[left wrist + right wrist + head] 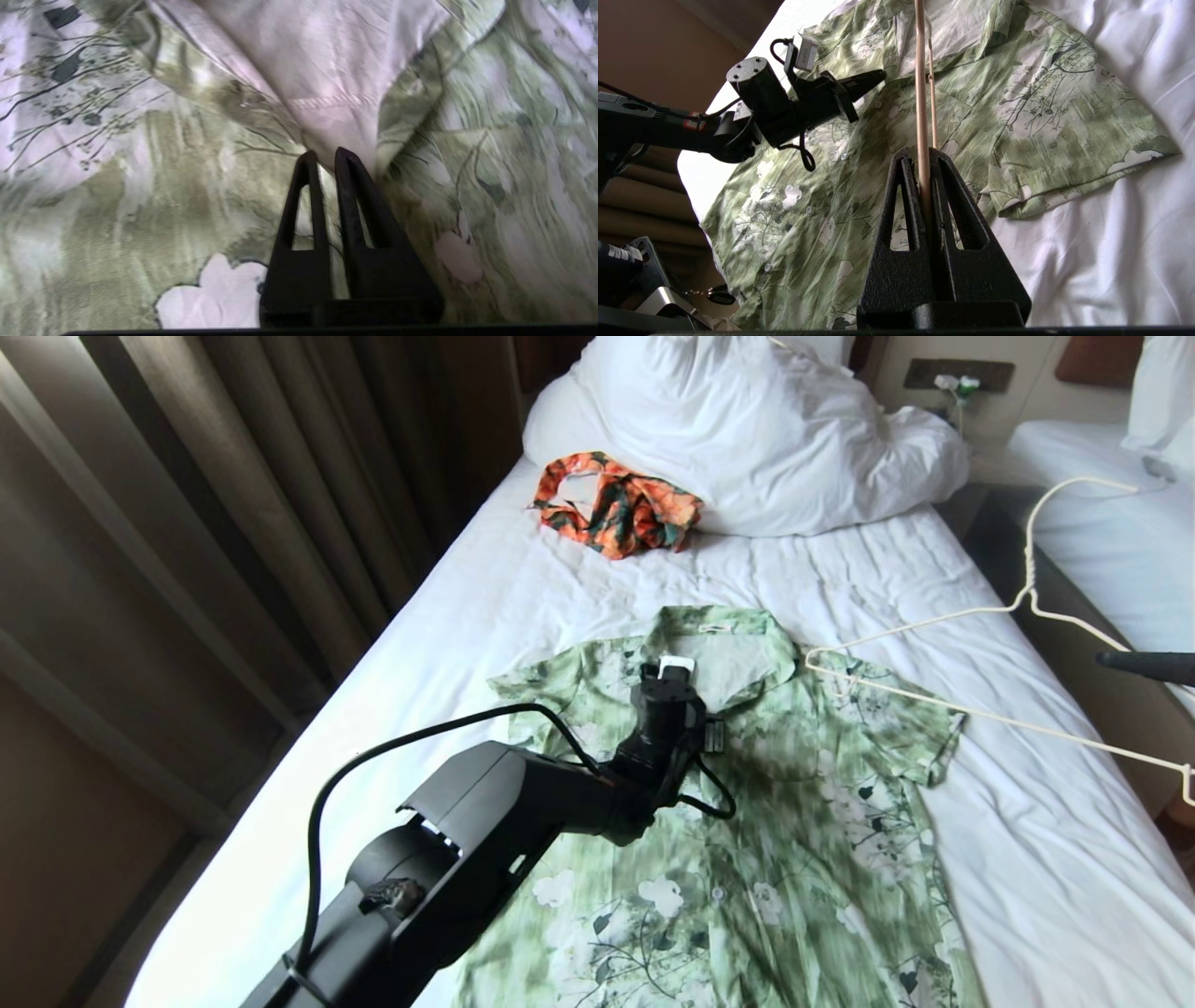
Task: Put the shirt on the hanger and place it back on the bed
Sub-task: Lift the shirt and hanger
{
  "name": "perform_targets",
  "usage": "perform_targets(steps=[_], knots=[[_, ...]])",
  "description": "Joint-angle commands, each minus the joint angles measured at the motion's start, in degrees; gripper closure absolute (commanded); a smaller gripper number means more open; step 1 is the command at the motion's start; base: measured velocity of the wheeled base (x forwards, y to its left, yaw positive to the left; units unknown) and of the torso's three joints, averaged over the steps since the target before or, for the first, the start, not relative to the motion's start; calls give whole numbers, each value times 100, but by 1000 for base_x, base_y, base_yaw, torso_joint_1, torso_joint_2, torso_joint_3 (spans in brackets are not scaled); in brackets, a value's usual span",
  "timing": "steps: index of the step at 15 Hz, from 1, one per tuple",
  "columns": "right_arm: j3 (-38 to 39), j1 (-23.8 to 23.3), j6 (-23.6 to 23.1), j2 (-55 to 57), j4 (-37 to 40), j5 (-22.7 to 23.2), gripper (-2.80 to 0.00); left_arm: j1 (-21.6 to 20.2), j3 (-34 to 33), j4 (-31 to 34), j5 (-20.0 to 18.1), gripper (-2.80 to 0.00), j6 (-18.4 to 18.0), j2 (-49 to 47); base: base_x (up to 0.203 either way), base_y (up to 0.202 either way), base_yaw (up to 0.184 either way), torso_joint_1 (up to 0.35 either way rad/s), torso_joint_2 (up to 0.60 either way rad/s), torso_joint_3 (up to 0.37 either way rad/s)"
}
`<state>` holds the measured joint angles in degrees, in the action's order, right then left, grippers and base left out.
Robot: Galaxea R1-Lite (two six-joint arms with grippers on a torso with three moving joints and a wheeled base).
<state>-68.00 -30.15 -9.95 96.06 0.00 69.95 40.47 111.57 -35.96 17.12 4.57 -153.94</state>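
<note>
The light green flowered shirt (794, 821) lies face up and spread flat on the bed (560, 588), collar toward the pillows. My left arm (523, 803) reaches over it. The left gripper (326, 156) is shut, its tips at the front edge just below the open collar; I see no cloth pinched between them. From the right wrist it shows as the left gripper (878, 75) low over the shirt (1017, 93). My right gripper (920, 151) is shut on the cream hanger (920, 93). That hanger (1030, 579) hangs over the bed's right side, one end above the shirt's shoulder.
An orange-and-green garment (621, 509) lies against the white pillows (747, 429) at the head. Brown curtains (233, 476) line the bed's left side. A second white bed (1111, 541) stands to the right across a narrow gap.
</note>
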Motion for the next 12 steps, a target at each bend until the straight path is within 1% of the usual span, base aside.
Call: perform_targets(steps=[1,2,8,12], knots=[[6,-9,-7,9,-1,36,0,13,-22,1,28,-280,-63,-4,0,0,0,0,0,0],[15,-9,-7,9,-1,40,0,-4,-22,1,35,-280,-114,-2,0,0,0,0,0,0],[32,-57,-16,88,-9,45,0,62,-109,-45,132,-280,-63,124,0,0,0,0,0,0],[50,-97,-16,70,-9,45,0,262,-741,-45,94,-280,30,460,0,0,0,0,0,0]])
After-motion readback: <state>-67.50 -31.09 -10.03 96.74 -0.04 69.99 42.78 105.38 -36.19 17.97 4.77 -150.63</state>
